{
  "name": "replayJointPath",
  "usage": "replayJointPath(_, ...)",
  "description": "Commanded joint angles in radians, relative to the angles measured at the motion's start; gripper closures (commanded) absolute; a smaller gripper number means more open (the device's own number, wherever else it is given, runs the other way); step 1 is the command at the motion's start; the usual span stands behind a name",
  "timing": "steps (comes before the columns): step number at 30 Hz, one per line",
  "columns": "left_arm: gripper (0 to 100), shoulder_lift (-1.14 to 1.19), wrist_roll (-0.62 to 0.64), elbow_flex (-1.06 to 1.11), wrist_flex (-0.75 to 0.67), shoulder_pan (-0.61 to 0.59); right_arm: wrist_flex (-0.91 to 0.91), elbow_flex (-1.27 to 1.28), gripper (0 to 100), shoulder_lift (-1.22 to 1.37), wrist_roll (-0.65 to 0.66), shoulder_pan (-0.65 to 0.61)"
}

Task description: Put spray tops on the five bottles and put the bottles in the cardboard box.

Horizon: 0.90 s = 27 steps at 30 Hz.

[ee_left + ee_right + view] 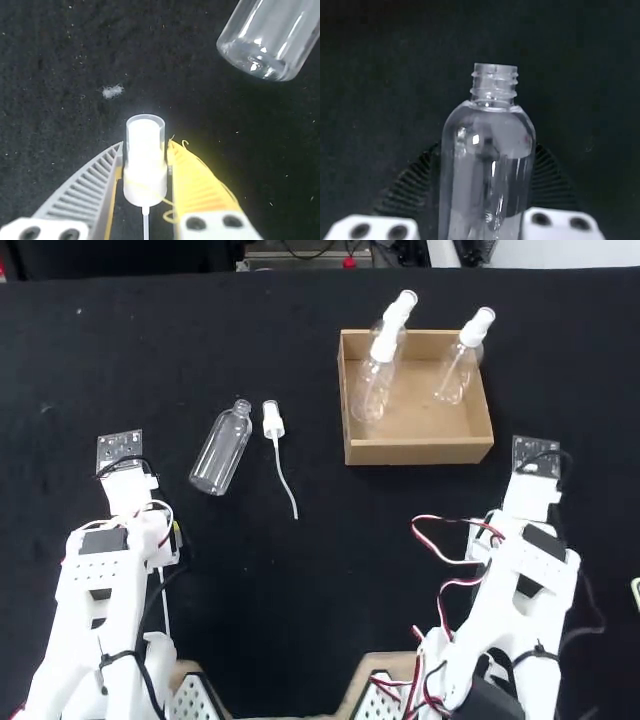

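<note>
Two parts must meet: the left gripper (pixel 145 148) pinches a spray top (pixel 145 167) and the right gripper (pixel 488 150) clasps an uncapped bottle (pixel 487 172), both toward the near edge of the table (pixel 300 590). Feed the tube (pixel 145 225) squarely into the neck (pixel 494 82) before twisting. The cardboard box (pixel 415 452) waits far-right.

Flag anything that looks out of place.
The capped bottles in the cardboard box lean on its far wall, spray heads poking past the rim. A white fluff speck lies on the table beside the spray top in the left gripper.
</note>
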Motion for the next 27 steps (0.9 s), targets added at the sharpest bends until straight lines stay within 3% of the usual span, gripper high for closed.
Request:
replayJointPath(1, 92, -0.025, 0.003, -0.002, -0.017, 0.002, 0.046, -0.061, 80.7, 0.001, 0.003, 0.014)
replayJointPath(7, 92, -0.025, 0.003, -0.002, -0.017, 0.002, 0.146, -0.093, 64.4, 0.001, -0.023, 0.008)
replayJointPath(14, 92, -0.025, 0.003, -0.001, -0.014, 0.001, 0.387, -0.300, 64.2, 0.002, -0.029, 0.006)
replayJointPath(19, 92, -0.025, 0.003, -0.001, -0.011, 0.001, 0.443, -0.392, 65.5, 0.025, -0.021, 0.012)
replayJointPath(23, 92, -0.026, 0.002, 0.012, -0.017, 0.001, 0.500, -0.495, 72.7, 0.174, 0.023, 0.012)
replayJointPath(27, 92, -0.026, 0.002, 0.013, -0.017, 0.001, 0.571, -0.622, 70.4, 0.423, 0.037, 0.014)
